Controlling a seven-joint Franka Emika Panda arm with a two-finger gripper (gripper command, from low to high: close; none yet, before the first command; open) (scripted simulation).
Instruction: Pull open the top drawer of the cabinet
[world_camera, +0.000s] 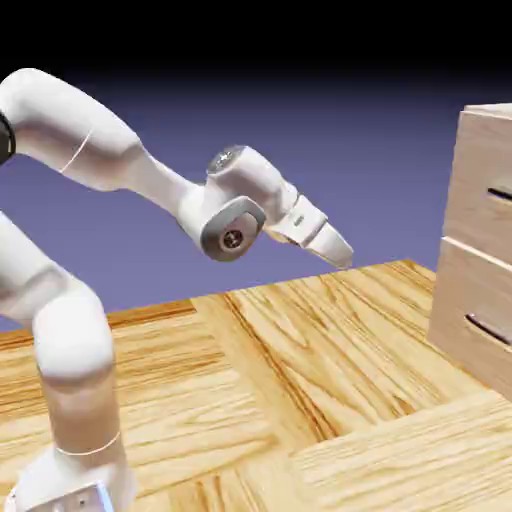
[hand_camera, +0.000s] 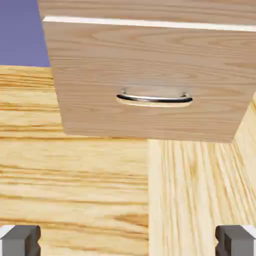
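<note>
Two drawer fronts show on the cabinet, which stands at the right edge of the exterior view, resting on the bench. It is a big pale wood box, cut off by the frame, so only its near corner and part of its front can be seen. The bench is a wide spread of wood planks with the grain running in different directions, under a blue-violet backdrop.

Next in size is the white arm, rising from the lower left, folding over at the top and reaching rightward. Its hand tilts down and toward the cabinet, well apart from it, hanging in the air above the bench.

The top drawer sits flush in the cabinet, shut, with a dark sliver of handle just visible at the frame edge. Below it the lower drawer fills the upper part of the hand view, with its grey bar handle lying level across the front.

Smallest, the pincer stands wide, its two grey fingertips far apart at the bottom corners of the hand view, nothing between them
</note>
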